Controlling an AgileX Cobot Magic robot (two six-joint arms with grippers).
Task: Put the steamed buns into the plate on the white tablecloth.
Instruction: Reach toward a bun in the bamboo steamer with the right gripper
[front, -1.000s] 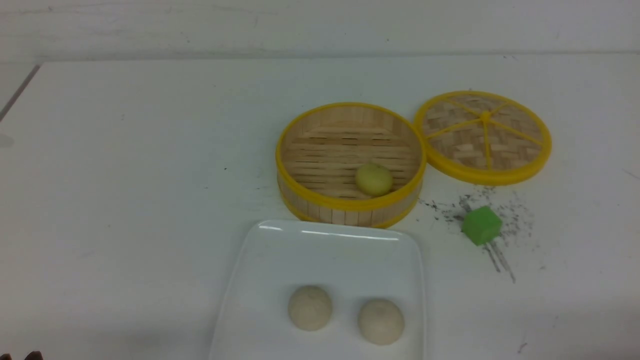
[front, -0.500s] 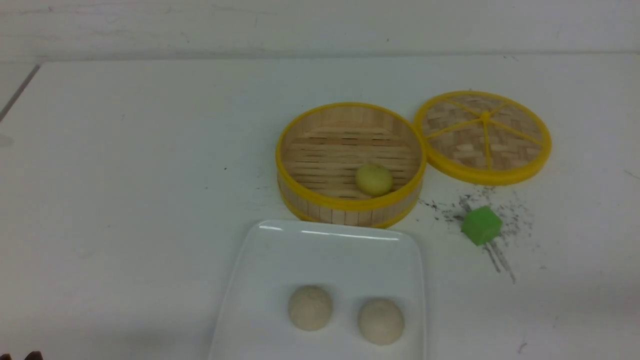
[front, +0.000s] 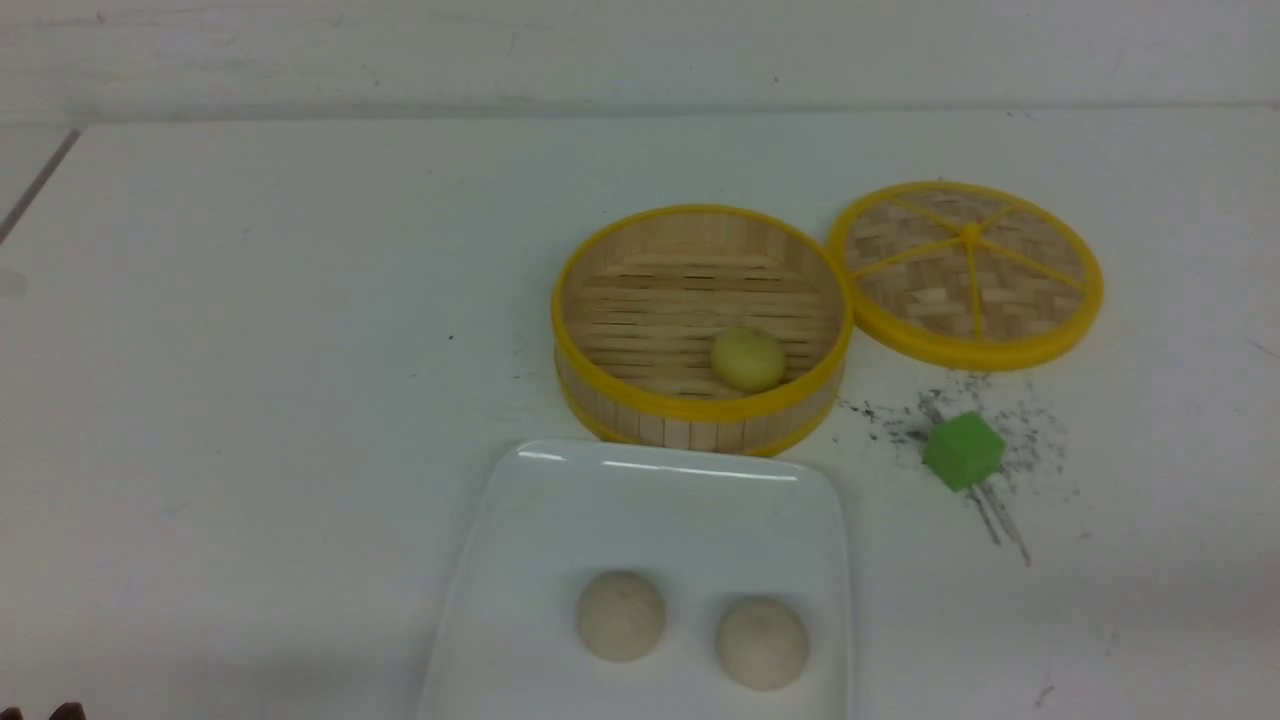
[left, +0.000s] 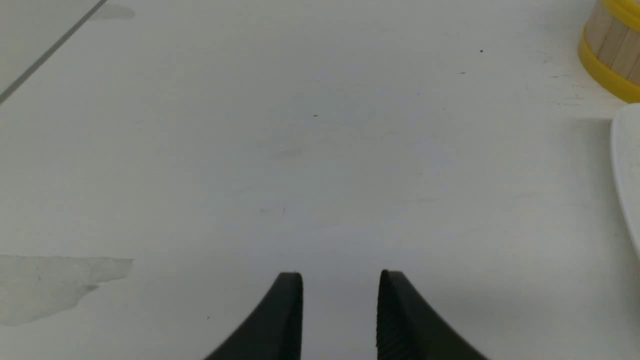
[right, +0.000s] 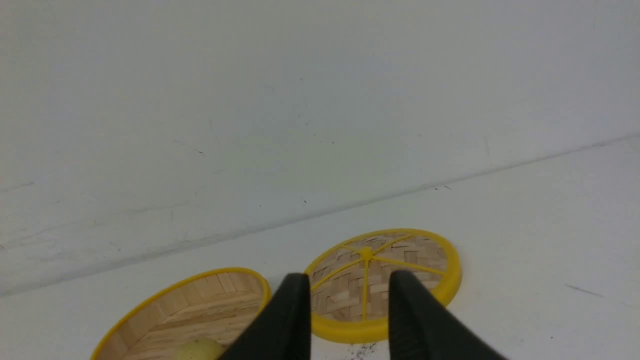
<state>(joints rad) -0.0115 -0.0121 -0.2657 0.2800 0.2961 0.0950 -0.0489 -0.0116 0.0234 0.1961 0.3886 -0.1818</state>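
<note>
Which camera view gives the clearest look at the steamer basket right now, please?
The front view: it shows the basket whole, with the yellow bun inside. The right wrist view shows only part of its rim and interior, partly hidden by a gripper finger; the left wrist view catches just an edge.

two buns (front: 621, 616) on plate (front: 640, 520)

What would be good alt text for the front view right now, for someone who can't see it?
Two beige buns sit on a white rectangular plate, while a pale yellow bun lies in the open bamboo steamer just beyond. The steamer's woven lid and a green cube are to the right.
</note>
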